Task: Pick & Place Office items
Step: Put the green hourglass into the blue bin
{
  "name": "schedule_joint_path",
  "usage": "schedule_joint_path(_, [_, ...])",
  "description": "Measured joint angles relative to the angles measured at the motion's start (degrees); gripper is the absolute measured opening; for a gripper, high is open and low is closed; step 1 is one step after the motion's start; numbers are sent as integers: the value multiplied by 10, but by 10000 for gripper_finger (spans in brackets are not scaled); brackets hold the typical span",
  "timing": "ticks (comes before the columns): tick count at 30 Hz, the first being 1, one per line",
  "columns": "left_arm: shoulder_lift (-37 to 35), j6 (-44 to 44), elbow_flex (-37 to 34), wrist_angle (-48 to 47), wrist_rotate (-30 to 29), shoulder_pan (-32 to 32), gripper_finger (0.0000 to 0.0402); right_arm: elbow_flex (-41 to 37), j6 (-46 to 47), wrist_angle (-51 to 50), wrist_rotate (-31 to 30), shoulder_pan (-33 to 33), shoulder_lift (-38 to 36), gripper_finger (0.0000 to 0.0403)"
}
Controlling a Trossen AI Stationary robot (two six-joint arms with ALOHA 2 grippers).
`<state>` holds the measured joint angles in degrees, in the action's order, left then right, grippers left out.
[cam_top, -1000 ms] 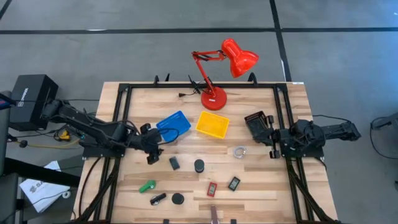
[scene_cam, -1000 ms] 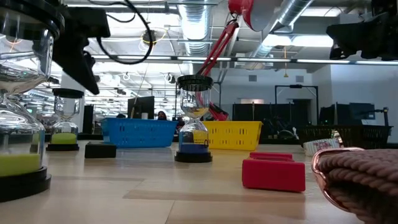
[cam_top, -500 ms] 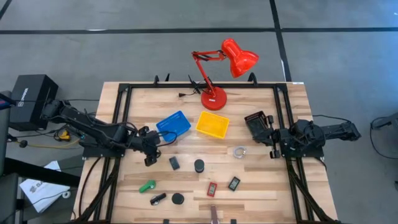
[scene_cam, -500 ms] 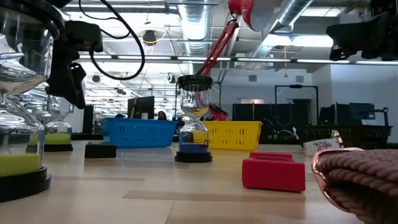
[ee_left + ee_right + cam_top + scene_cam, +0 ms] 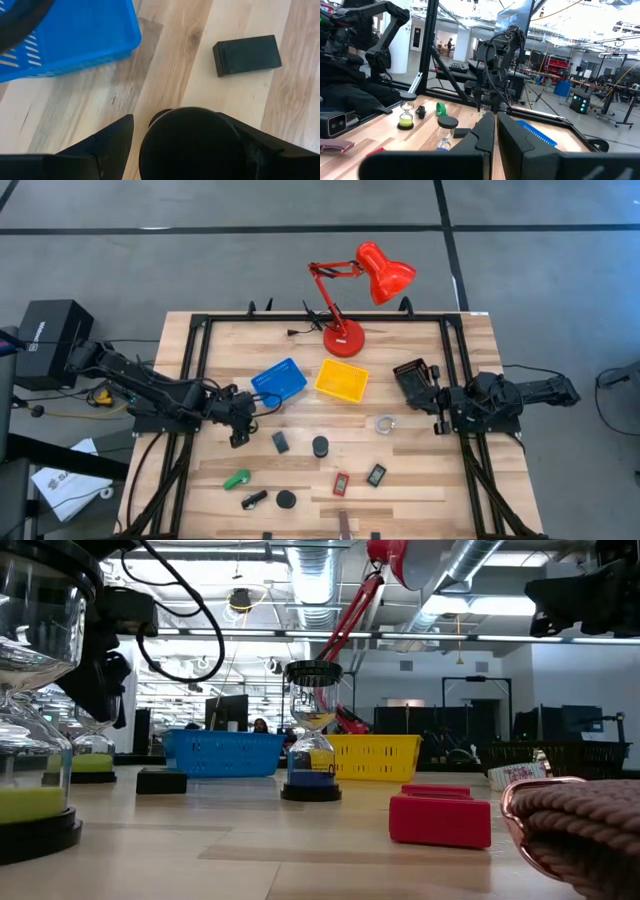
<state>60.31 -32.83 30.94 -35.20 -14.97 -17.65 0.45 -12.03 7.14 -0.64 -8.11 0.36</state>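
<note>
Blue plastic tray (image 5: 279, 380) is the landmark: left end effector (image 5: 238, 430) hangs just beside it, fingers apart, empty. Small dark grey rectangular block (image 5: 281, 442) lies near, on wooden worktop (image 5: 420, 490). Risk: descending off-centre nudges block or clips tray. Right end effector (image 5: 437, 395) closed, parked.

- High view looks straight down from far above the table (image 5: 400, 480).
- Low view sits at tabletop level, facing the blue tray (image 5: 222, 752) and yellow tray (image 5: 383, 757).
- Left wrist view looks down, close, sharing the blue tray (image 5: 70, 35).
- Right wrist view faces across the table.
</note>
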Motion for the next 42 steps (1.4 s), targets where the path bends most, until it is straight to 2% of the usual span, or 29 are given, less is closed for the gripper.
schedule_joint_path(5, [0,20,0,-2,13,0,263,0,0,0,0,0,0,12])
schedule_joint_path(14, [0,21,0,1,14,0,192,0,0,0,0,0,0,12])
schedule_joint_path(19, [0,20,0,32,14,0,192,0,0,0,0,0,0,12])
schedule_joint_path(22, [1,24,9,65,7,0,208,0,0,0,0,0,0,12])
schedule_joint_path(27, [1,52,50,69,-52,6,195,0,0,0,0,0,0,12])
schedule_joint_path(30, [1,60,78,71,-79,23,194,0,0,1,0,0,0,12])
schedule_joint_path(35, [1,112,112,73,-87,66,199,0,-5,2,0,0,0,12])
schedule_joint_path(38, [1,135,115,73,-91,102,206,0,-5,2,0,0,0,12])
schedule_joint_path(42, [1,132,115,73,-96,158,194,0,-5,2,0,0,0,12])
